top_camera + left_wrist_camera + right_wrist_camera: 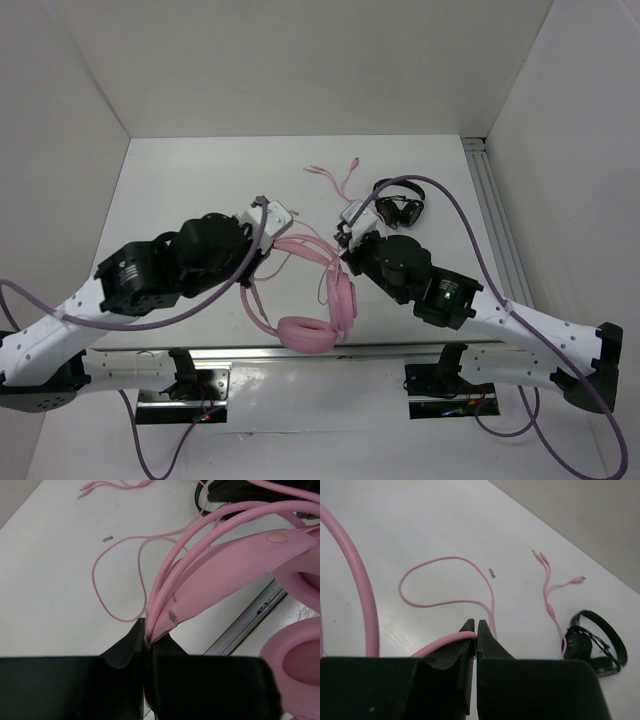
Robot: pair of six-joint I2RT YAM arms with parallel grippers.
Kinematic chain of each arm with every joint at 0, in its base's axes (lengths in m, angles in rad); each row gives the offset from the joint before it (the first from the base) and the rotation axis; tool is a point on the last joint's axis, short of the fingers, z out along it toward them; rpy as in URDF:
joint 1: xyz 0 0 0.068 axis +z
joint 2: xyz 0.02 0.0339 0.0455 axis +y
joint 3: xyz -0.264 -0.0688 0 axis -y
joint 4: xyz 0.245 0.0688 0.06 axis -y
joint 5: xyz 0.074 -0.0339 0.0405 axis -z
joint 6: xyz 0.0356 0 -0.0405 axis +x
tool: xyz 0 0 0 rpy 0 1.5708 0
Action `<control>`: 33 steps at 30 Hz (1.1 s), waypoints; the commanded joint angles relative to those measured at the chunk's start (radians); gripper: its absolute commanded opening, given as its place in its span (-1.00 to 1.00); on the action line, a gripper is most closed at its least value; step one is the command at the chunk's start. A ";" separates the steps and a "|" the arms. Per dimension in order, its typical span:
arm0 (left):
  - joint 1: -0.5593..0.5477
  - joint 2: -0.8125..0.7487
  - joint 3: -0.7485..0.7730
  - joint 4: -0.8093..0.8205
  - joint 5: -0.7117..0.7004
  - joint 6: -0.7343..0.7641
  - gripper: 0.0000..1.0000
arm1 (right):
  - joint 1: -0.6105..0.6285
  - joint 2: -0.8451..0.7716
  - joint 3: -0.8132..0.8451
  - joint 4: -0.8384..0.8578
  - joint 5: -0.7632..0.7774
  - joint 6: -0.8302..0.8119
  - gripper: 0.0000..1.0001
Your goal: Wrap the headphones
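The pink headphones (318,318) hang from my left gripper over the near middle of the table, earcups toward the front edge. My left gripper (258,262) is shut on the pink headband (225,570), which is pinched between the jaws (148,632); an earcup (300,672) shows at the right. My right gripper (345,240) is shut. The thin cable (445,602) loops loosely over the table, and its plugs (330,172) lie at the back.
Small black headphones (400,208) lie behind the right gripper and also show in the right wrist view (592,642). A metal rail (500,230) runs along the table's right side and another (250,622) along the front edge. White walls enclose the table.
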 commanded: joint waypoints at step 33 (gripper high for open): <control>-0.014 -0.169 0.233 0.355 -0.511 -0.477 -1.00 | -0.382 0.827 -0.035 1.364 -1.185 0.730 0.18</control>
